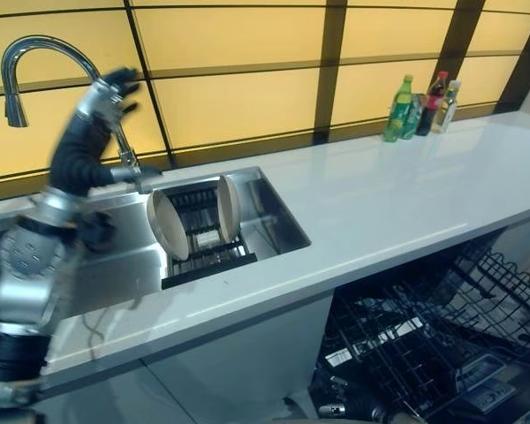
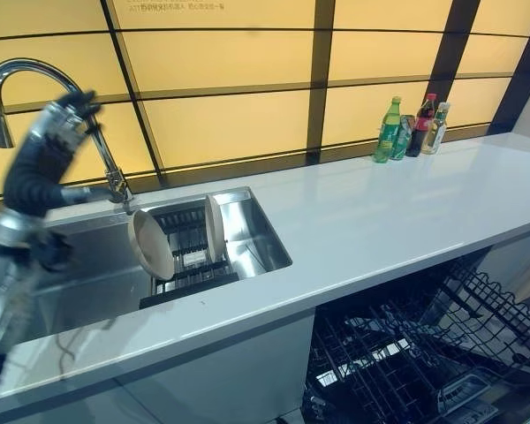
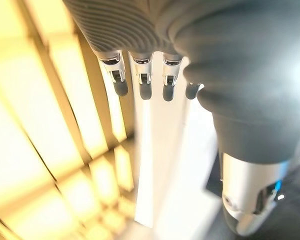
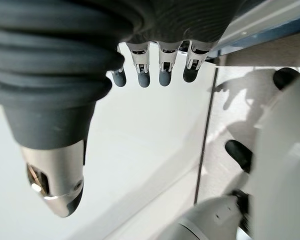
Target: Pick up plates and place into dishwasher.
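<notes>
Two plates (image 1: 168, 225) stand in the sink rack, below the raised left hand (image 1: 115, 88).

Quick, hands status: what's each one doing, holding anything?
Left hand: open, empty, raised by the faucet.
Right hand: open, holding nothing.

A wall of glowing yellow panels in dark frames (image 2: 230, 62) runs behind the long pale grey countertop (image 2: 380, 212). At ten o'clock a curved chrome faucet (image 2: 18, 75) arches.

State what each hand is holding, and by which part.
Nothing is held. The left hand is raised by the faucet, fingers straight; the right hand is open too.
</notes>
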You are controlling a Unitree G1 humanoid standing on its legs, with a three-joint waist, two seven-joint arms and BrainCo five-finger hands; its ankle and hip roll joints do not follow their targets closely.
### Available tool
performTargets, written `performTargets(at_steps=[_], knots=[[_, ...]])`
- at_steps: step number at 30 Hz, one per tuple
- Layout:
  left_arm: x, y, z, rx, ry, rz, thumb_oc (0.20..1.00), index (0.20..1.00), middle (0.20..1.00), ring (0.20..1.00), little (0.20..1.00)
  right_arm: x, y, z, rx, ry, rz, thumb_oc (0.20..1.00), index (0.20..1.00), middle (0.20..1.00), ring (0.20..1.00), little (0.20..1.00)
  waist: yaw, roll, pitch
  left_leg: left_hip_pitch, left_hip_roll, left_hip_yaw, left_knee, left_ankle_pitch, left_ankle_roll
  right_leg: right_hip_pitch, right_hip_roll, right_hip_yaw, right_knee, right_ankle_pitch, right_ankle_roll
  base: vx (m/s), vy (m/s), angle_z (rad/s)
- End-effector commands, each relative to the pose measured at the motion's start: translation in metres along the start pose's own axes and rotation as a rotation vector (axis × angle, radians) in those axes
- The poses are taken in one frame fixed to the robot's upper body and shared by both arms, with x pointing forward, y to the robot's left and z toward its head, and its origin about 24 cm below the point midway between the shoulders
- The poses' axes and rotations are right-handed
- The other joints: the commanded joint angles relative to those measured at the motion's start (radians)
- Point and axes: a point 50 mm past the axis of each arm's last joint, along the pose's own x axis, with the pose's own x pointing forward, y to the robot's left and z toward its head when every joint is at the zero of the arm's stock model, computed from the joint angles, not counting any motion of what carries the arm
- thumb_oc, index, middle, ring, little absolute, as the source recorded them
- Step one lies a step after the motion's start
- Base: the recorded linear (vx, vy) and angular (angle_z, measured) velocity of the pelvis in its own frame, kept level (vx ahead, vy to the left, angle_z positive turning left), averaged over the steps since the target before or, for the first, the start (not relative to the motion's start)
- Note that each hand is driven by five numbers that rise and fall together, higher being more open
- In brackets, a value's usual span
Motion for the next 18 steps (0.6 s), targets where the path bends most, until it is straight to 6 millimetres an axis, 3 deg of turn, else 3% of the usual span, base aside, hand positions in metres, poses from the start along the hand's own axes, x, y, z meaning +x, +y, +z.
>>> performTargets(at_steps=[1,8,12,18], knots=[[0.020,0.040,0.019,0.284,-0.029,0.104,1.000,1.000,1.000,1.000,1.000,0.011,0.000,0.029,-0.052,-0.092,0.035,1.000,1.000,1.000,1.000,1.000,-0.005,-0.020,0.021,-0.024,-0.096,0.068,0.008,-0.024,0.054,0.041,-0.041,0.019,0.010,-0.077,0.079,0.00,0.026,0.09],[0.025,0.068,0.009,0.682,0.134,0.003,1.000,1.000,1.000,1.000,1.000,0.005,-0.009,0.026,-0.090,-0.081,0.033,1.000,1.000,1.000,1.000,1.000,-0.018,-0.001,0.028,-0.020,-0.096,0.084,0.008,-0.021,0.056,0.041,-0.039,0.021,0.010,-0.073,0.083,0.00,0.009,0.01],[0.031,0.073,0.003,0.902,0.216,-0.118,1.000,1.000,1.000,1.000,1.000,0.001,-0.016,0.026,-0.112,-0.075,0.035,1.000,1.000,1.000,1.000,1.000,-0.031,0.007,0.029,-0.017,-0.096,0.095,0.008,-0.023,0.055,0.041,-0.039,0.024,0.010,-0.071,0.089,0.00,0.000,0.00],[0.032,0.068,-0.014,1.066,0.323,-0.304,1.000,1.000,1.000,1.000,1.000,-0.004,-0.023,0.025,-0.134,-0.068,0.037,1.000,1.000,1.000,1.000,1.000,-0.050,0.013,0.034,-0.012,-0.098,0.107,0.008,-0.025,0.057,0.039,-0.038,0.032,0.010,-0.065,0.096,0.00,0.016,0.00]])
